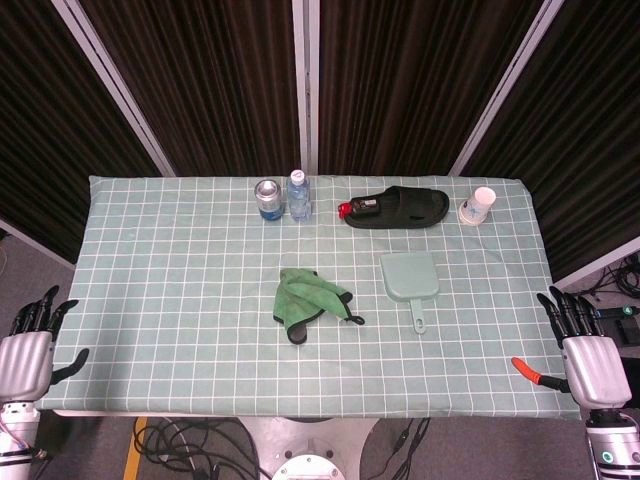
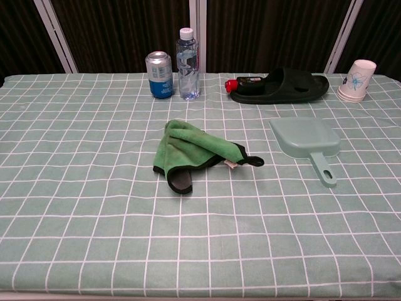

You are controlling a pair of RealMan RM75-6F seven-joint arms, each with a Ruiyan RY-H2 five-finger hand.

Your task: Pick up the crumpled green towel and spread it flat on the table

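A crumpled green towel [image 1: 305, 299] with a dark edge and a black loop lies near the middle of the checked table [image 1: 160, 280]; the chest view shows the towel [image 2: 188, 150] bunched in folds. My left hand [image 1: 30, 350] hangs beyond the table's left front corner, fingers apart, holding nothing. My right hand [image 1: 585, 350] hangs off the right front corner, fingers also spread and empty. Both hands are far from the towel. Neither hand shows in the chest view.
A pale green dustpan [image 1: 410, 280] lies right of the towel. Along the far edge stand a can [image 1: 267, 198], a water bottle [image 1: 298, 194], a black slipper [image 1: 400, 208] and a paper cup [image 1: 480, 205]. My right hand's red thumb tip shows at the right front edge.
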